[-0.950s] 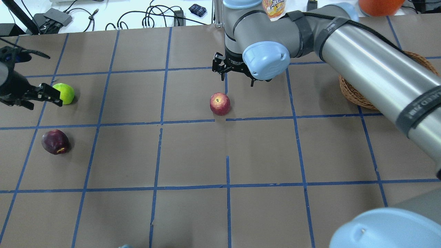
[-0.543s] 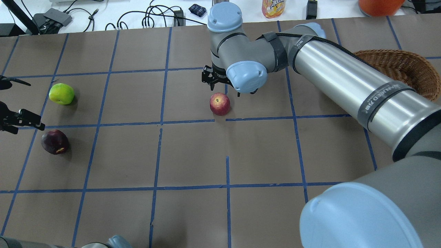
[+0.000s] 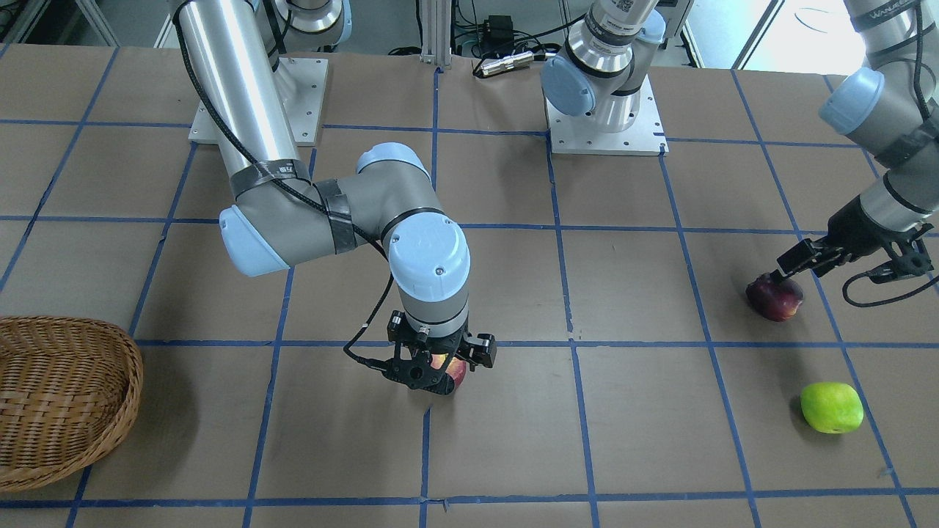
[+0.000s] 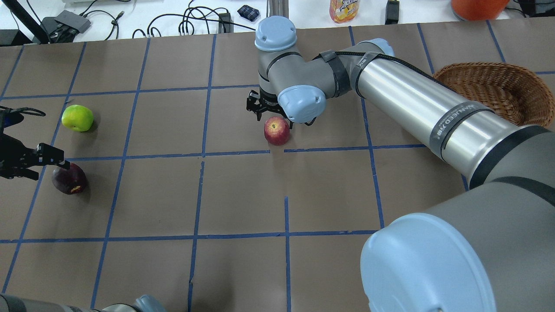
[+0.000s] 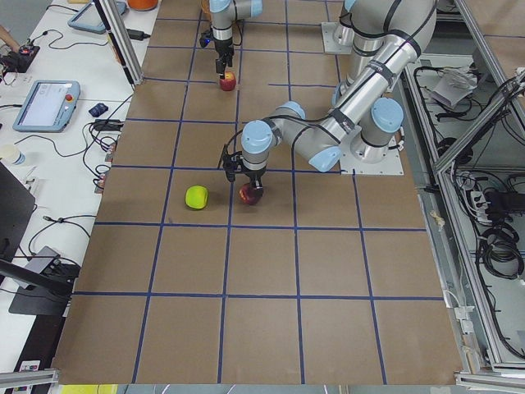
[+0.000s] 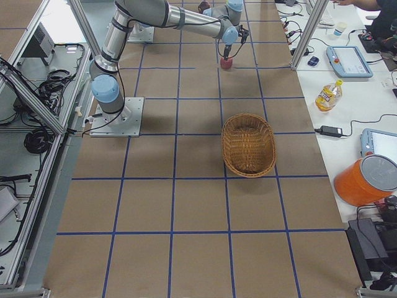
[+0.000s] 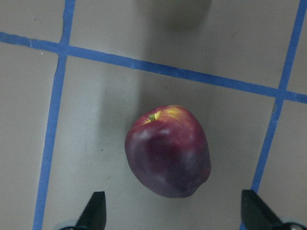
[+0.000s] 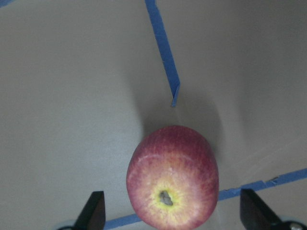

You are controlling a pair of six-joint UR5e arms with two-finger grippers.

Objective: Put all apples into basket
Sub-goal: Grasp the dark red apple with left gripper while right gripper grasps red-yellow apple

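The right fingers (image 8: 96, 213) are spread wide and point straight down at the bench (image 4: 243, 195). The red apple (image 8: 172, 177) sits on the bench between the two tips, roughly centred in the gap, its pale dimpled end turned up toward the wrist. Bare bench shows on either side, so neither finger touches it. In the front-facing view the fingers hang low over this apple and hide most of it. The left fingers (image 7: 94, 213) are likewise spread apart and hold nothing. The dark maroon apple (image 7: 168, 151) lies on the bench between them and a little ahead of their tips, tilted so its yellowish stem end shows, with clear space on both sides. The lime green apple (image 3: 831, 408) rests on the bench near the left fingers, beyond the maroon one and apart from it. The wicker basket (image 3: 66, 396) stands well apart from the right fingers, on the side away from the left arm.
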